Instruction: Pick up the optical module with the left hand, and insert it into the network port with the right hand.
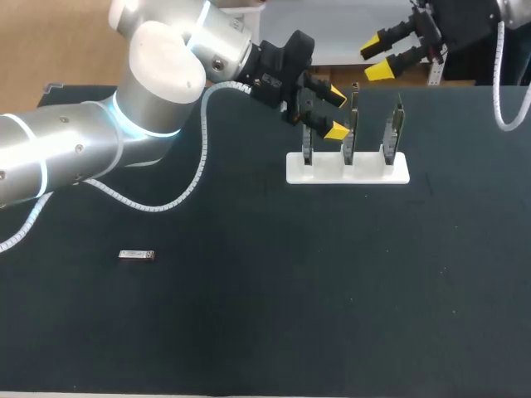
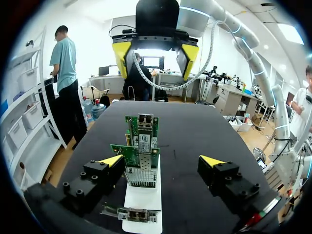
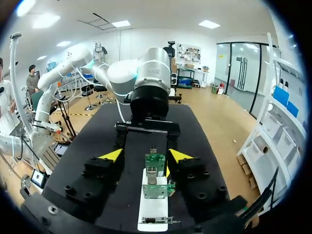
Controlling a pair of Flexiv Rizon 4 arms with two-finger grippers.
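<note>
While L gripper [image 1: 336, 114] gapes at cards [image 1: 394, 124], module [image 1: 137, 255] lies apart

The head view looks down from above and behind, well off, over the whole table [image 1: 290, 315] and the stand [image 1: 348, 168] of cards [image 1: 353, 124] at its far side. The left wrist view sits low and close at one end of the stand, facing along the card row to the right gripper [image 2: 156, 54] across the table. The right wrist view looks back from the other end, slightly farther off, toward the left arm [image 3: 151, 78]; all three views share stand and cards.
</note>
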